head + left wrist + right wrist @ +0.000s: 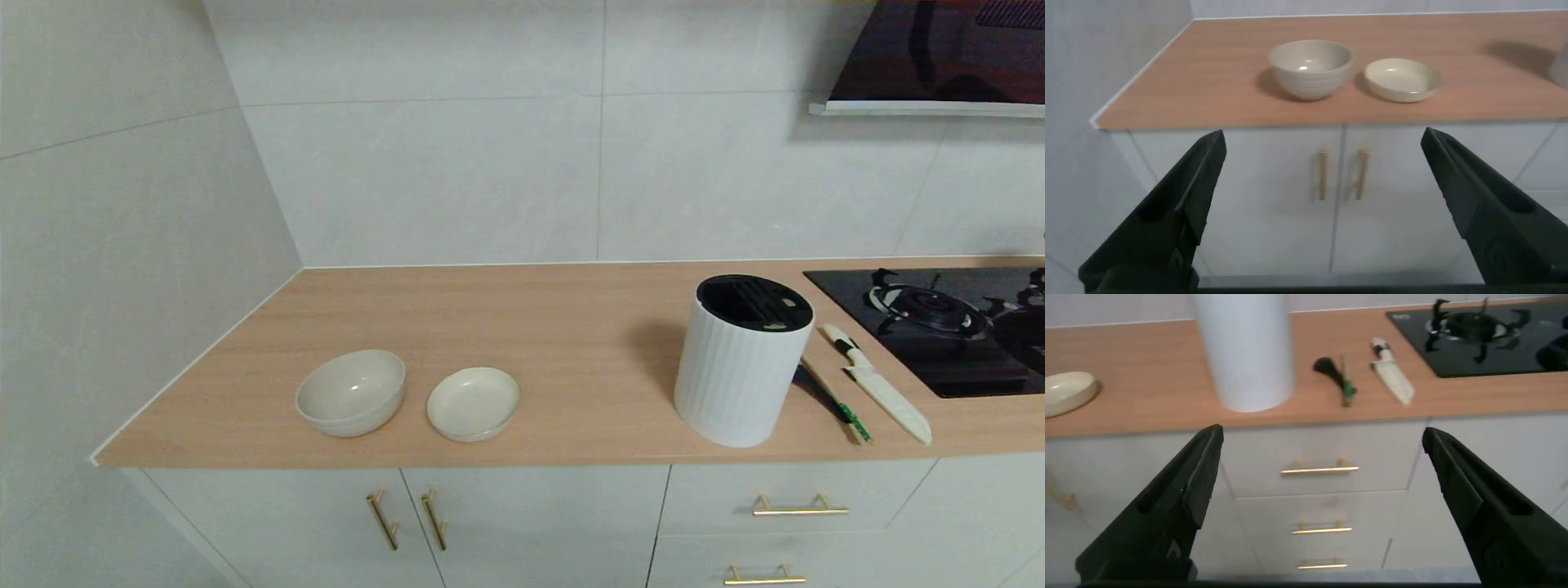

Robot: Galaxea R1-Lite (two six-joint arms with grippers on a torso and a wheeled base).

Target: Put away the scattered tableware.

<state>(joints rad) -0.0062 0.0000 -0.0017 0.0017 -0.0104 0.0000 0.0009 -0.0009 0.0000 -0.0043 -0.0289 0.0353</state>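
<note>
A deep cream bowl (351,392) and a shallow cream dish (473,403) sit side by side near the wooden counter's front left. A white ribbed utensil holder (743,359) with a black slotted top stands to the right. Beside it lie a dark-handled utensil with a green-tipped stick (833,400) and a white knife (878,384). My left gripper (1323,212) hangs open in front of the cabinet doors, facing the bowl (1310,68) and dish (1402,78). My right gripper (1323,506) is open before the drawers, facing the holder (1245,347) and knife (1392,371).
A black gas hob (931,322) fills the counter's right end, with a range hood (931,57) above. Tiled walls close the back and left sides. Gold-handled cabinet doors (1339,175) and drawers (1319,468) sit under the counter edge.
</note>
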